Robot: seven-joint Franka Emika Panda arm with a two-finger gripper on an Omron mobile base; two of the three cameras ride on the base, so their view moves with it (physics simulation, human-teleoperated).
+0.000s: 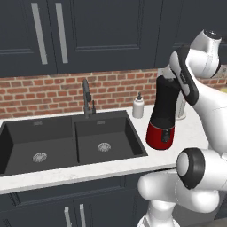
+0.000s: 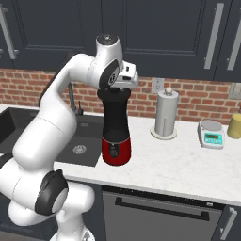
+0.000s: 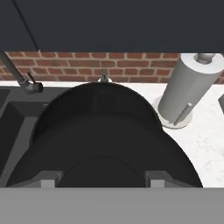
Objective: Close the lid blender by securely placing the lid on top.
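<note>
Black and round, the lid (image 3: 103,131) takes up the near part of the hand view, with the 2 grey fingertips (image 3: 46,178) of the hand (image 3: 103,180) rising on either side of its near edge. They stand apart with the lid between them, so I judge the hand to be closed on the lid, though the contact itself is too close to the lens to see cleanly.

From the right base view the hand (image 2: 123,81) sits directly over the top of the blender (image 2: 116,127), its wrist turned downward so that the lid can be lowered flat onto the jar. Whether the lid already touches the rim or hangs just above it cannot be told; arm and hand cover that joint. In the left base view the blender (image 1: 163,116) stands upright on the white counter (image 1: 111,166), right of the sink (image 1: 66,142) and near the counter's front edge, its red base square on the surface.

Just left of the jar and further back is the white soap bottle (image 1: 138,106); to the right stands the paper towel roll (image 2: 166,114), close enough that a sideways drift of the hand could brush it. Further right lies a small kitchen scale (image 2: 211,134).

A straight, level press downward looks like what remains, since a tilted lid would seat on one side only.
</note>
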